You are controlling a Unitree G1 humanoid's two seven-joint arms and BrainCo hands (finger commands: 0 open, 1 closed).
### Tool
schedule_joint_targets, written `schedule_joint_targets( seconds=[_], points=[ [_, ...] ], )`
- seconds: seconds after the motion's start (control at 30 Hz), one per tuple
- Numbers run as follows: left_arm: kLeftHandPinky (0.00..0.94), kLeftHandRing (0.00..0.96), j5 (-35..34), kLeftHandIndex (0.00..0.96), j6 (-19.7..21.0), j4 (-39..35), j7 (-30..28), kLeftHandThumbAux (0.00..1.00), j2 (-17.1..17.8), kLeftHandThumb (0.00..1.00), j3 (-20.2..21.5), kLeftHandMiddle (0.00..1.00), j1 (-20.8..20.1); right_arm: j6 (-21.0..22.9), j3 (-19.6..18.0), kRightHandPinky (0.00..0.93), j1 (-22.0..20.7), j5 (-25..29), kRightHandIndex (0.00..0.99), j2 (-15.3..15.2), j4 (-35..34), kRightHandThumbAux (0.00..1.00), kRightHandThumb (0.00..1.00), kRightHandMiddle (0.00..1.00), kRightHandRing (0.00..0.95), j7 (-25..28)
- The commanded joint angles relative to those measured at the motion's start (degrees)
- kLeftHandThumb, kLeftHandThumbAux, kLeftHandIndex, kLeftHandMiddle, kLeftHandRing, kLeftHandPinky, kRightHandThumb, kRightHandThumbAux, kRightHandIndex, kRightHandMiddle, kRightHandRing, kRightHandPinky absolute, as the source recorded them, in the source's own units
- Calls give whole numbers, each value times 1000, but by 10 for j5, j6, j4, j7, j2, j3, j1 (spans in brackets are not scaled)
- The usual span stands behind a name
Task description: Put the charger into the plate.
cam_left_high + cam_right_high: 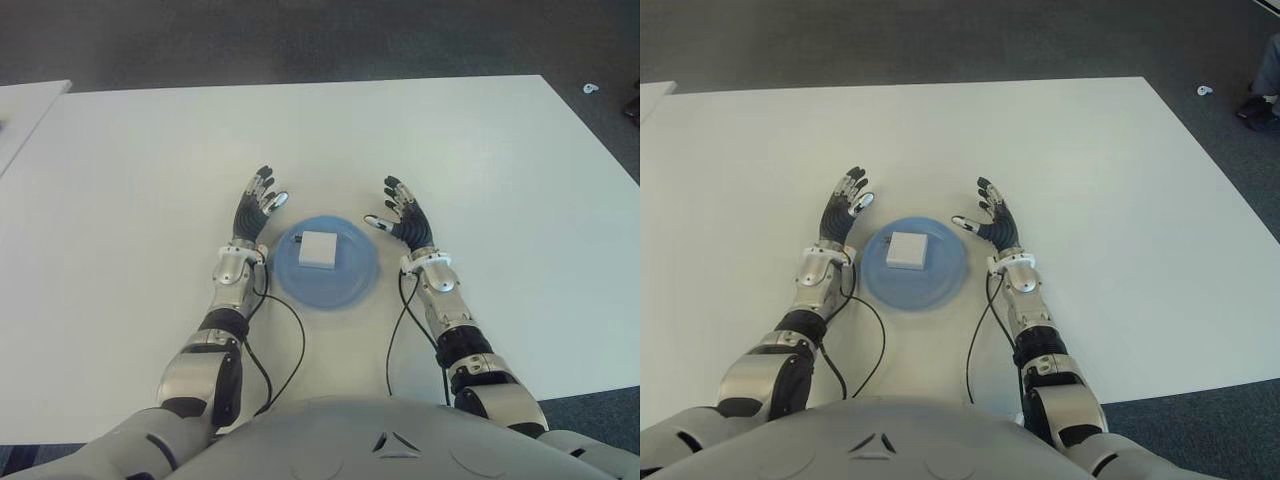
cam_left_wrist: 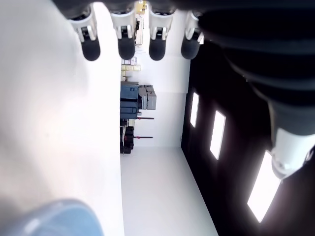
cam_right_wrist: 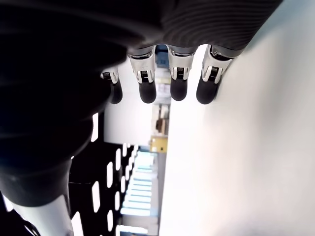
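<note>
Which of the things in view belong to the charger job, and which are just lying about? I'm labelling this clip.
Part of the job:
- charger, white, lying in the plate
- plate, blue, between the hands
- left hand, open, left of the plate
- right hand, open, right of the plate

Just there:
- table, white
- small white object on the floor past the table's far right corner

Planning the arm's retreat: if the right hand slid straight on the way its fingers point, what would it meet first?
Probably nothing: the right hand, open beside the round blue plate, points away from the robot over bare white table.
</note>
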Motion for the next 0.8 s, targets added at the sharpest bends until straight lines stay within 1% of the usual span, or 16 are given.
schedule_joint_targets(
  seconds=[0.03,0.13,0.4,0.67,0.8],
  points=[
    [39,6,0,0,22,6,-13,589,9,28,-1,9,26,7,-6,5,10,8,46,7,53,797,58,20,0,14],
    [43,8,0,0,29,1,-15,590,11,34,-2,10,29,1,-11,14,5,10,44,7,73,810,45,16,0,20],
    [46,12,2,0,30,-7,-17,586,14,46,-3,14,34,-18,-21,49,-3,14,28,7,109,868,5,12,0,35],
    [48,15,-2,0,32,-13,-22,590,13,45,-3,17,40,-30,-28,57,-8,14,14,8,130,905,0,11,3,47],
    [39,12,-3,0,31,-14,-26,590,13,44,-3,14,42,-27,-33,56,-13,17,11,7,138,917,0,12,5,53]
  ],
)
